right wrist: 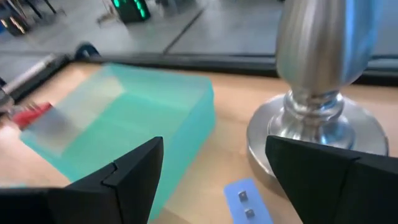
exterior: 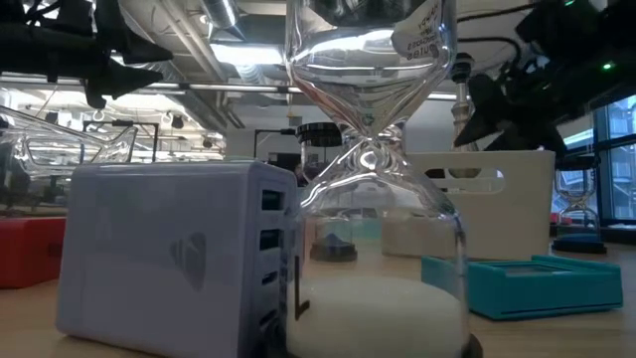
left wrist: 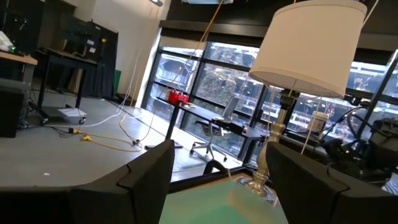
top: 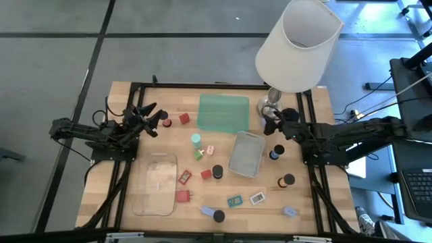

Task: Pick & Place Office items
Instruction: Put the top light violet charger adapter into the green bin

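Grippers spread and empty: left gripper (top: 154,121) far left by red block (top: 184,119), right gripper (top: 273,121) beside lamp base (top: 270,108).

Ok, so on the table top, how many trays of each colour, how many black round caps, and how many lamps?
Green translucent plastic tray: 1
Grey tray: 1
Clear plastic tray: 1
Black round caps: 5
White-shaded lamp with metal base: 1
Total: 9
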